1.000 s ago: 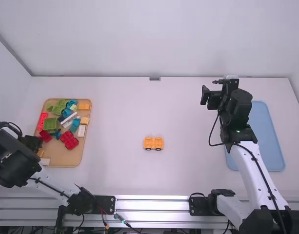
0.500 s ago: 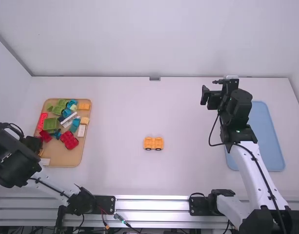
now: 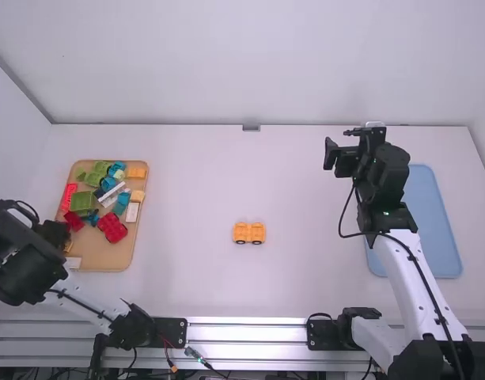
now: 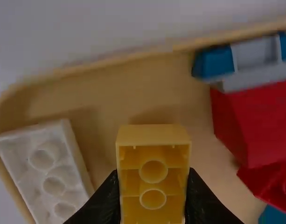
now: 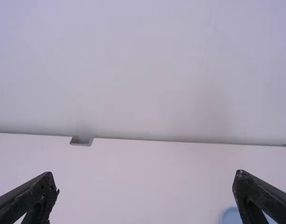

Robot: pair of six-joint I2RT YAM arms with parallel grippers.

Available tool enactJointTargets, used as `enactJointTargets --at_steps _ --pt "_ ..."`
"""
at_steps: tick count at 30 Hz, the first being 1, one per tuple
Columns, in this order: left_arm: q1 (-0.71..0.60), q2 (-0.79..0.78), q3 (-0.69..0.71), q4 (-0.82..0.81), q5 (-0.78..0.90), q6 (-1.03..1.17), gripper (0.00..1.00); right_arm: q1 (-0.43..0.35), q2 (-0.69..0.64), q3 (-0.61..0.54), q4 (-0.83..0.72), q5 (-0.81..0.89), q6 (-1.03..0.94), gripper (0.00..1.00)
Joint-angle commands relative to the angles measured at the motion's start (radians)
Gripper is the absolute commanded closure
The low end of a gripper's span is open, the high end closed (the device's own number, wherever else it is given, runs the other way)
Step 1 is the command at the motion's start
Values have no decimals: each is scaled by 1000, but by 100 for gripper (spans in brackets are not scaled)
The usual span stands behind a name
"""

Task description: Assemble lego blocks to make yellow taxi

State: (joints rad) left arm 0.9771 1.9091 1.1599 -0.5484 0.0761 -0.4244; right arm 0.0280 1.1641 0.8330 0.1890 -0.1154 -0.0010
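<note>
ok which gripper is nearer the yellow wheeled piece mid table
Right. The right gripper is open, beyond the yellow wheeled piece and to its right; the left gripper is farther off to its left, at the tan tray, gripping a yellow block.

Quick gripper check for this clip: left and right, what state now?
Left gripper: closed on a yellow plastic lego block.
Right gripper: open, holding nothing.

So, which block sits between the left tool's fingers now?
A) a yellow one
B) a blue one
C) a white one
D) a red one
A: the left tool has a finger at either side of a yellow block, above the tan tray.
</note>
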Motion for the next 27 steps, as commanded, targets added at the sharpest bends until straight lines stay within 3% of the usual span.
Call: enactJointTargets --at_steps 1,2,9,15,18,20,23,24,27 --pt "-8 22 33 -43 145 66 98 7 8 37 13 -23 4 1" --pt "-10 19 69 -79 223 104 98 5 8 37 16 -23 5 1" --pt "-91 -118 82 -102 343 155 98 6 35 37 29 -123 5 1" --pt "-298 -381 -49 77 585 288 99 5 188 37 177 -331 104 1" --pt "-446 -509 -123 181 597 327 99 4 302 37 303 -485 148 1" --pt "-584 -581 -171 255 597 343 99 3 398 37 446 -673 217 1" --pt "-678 -605 -200 320 625 352 99 3 457 37 554 -806 272 1" --pt "-768 -607 -225 394 676 378 98 5 513 37 668 -935 350 1" --pt "-859 -584 -235 469 755 413 99 4 580 37 830 -1072 491 1"
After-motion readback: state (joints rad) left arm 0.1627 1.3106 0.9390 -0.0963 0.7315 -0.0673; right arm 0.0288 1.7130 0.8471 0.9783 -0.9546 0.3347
